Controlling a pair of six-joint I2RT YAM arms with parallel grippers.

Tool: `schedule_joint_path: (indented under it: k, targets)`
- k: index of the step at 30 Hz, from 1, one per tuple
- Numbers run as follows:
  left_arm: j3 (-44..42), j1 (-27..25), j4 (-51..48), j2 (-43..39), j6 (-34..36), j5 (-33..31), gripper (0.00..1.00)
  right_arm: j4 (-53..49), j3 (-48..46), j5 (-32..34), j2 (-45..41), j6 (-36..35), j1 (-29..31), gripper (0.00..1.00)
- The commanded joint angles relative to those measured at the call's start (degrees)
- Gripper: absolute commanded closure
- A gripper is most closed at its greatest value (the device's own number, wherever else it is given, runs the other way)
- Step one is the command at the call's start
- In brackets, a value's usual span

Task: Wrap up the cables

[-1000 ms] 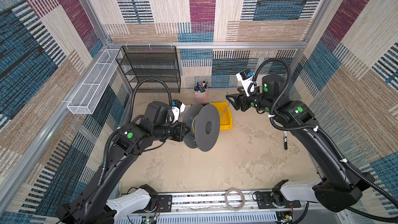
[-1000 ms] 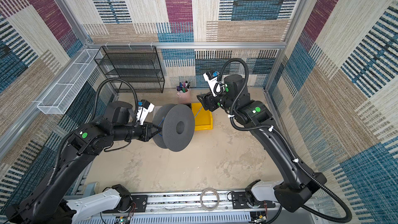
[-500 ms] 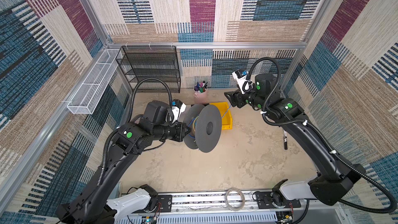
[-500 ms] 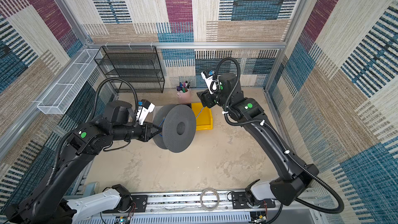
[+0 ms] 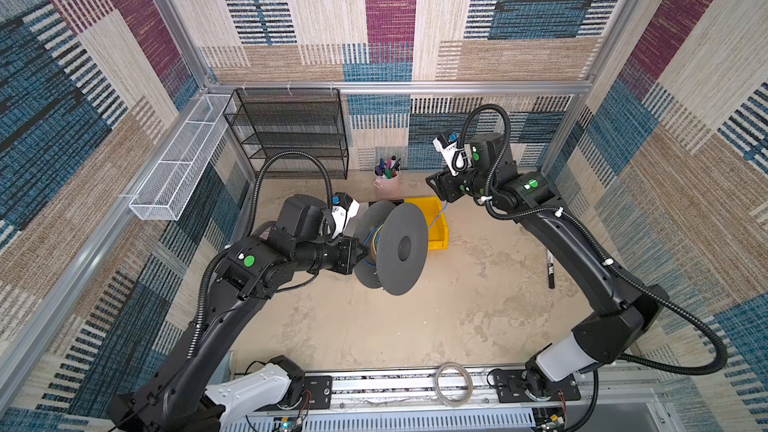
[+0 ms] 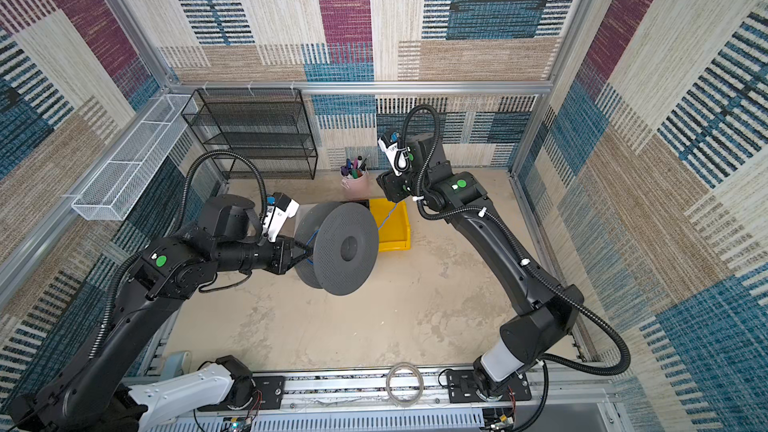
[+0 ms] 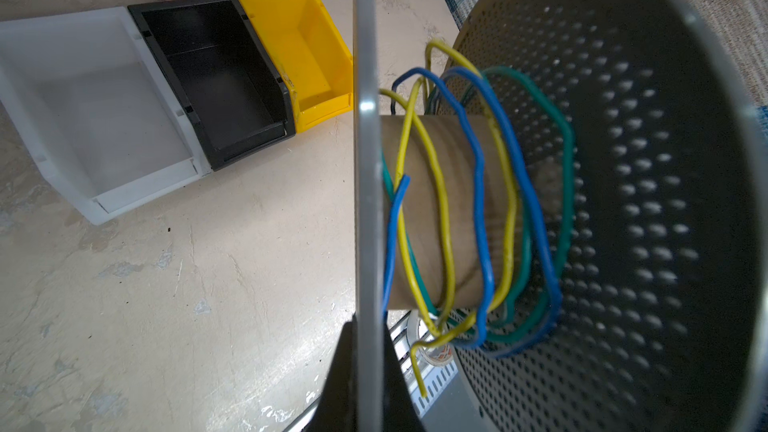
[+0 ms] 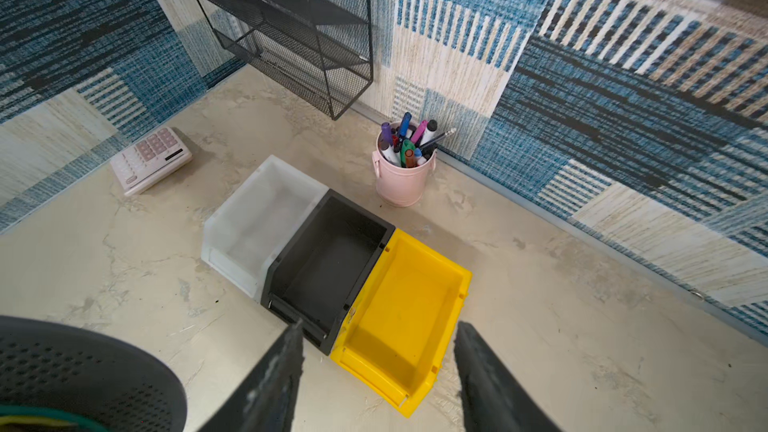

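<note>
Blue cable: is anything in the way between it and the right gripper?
Nothing visible. The blue cable rises from behind the spool, over the yellow bin, up to the right gripper, whose jaws stand apart.

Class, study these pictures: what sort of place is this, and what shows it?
Probably a robot test cell dressed as a desk: aluminium frame with fabric walls, left arm and right arm mounted on a rail, plus a pen cup and mesh shelf.

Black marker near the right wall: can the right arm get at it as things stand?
Probably yes: the marker lies alone on the tabletop beside that arm, nothing over it. The right gripper is over the yellow bin, jaws apart, so the arm must fold back.
</note>
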Motion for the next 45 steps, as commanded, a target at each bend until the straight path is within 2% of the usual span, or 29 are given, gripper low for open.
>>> schedule_joint_path:
  k: [1,4,11,13,15,25,30,33,39,41,45]
  targets:
    - [-0.16,0.16,2.31,-0.29,1.64,-0.37,1.00,-1.33,0.25,-1.91,-0.22,1.18,0.03,0.52]
    - [-0.23,0.15,2.70,-0.14,1.51,-0.45,1.00,-1.73,0.44,-1.25,-0.80,1.30,0.03,0.68]
    - [-0.21,0.25,2.95,0.23,1.27,-0.90,1.00,-2.77,2.26,-1.63,-0.35,1.81,0.07,0.84]
    - [-0.15,0.25,2.87,0.23,1.30,-1.07,1.00,-3.44,2.89,-2.22,0.09,1.76,0.04,0.94]
    - [-0.12,0.25,2.87,0.23,1.25,-1.17,1.00,-3.79,3.17,-2.58,0.30,1.99,0.04,1.00]
    - [-0.16,0.34,2.69,0.14,1.40,-1.61,1.00,-5.31,5.33,-2.89,-0.06,2.95,0.08,1.00]
    - [-0.64,0.34,2.53,0.41,1.27,-1.99,1.00,-6.46,9.24,-5.48,0.34,4.79,0.07,1.00]
    - [-0.65,0.34,2.27,1.11,1.07,-2.01,1.00,-8.46,13.83,-9.60,2.70,6.25,0.50,1.00]
    - [-1.93,0.34,2.91,1.98,0.66,-4.07,1.00,-7.71,22.18,-15.37,6.78,10.57,5.18,1.00]
    - [-2.57,0.34,4.20,2.49,0.61,-4.13,1.00,-8.22,28.22,-18.97,9.29,12.39,5.96,1.00]
    - [-2.67,0.34,4.12,2.51,0.24,-5.55,1.00,-11.90,38.67,-21.29,13.91,14.48,6.02,1.00]
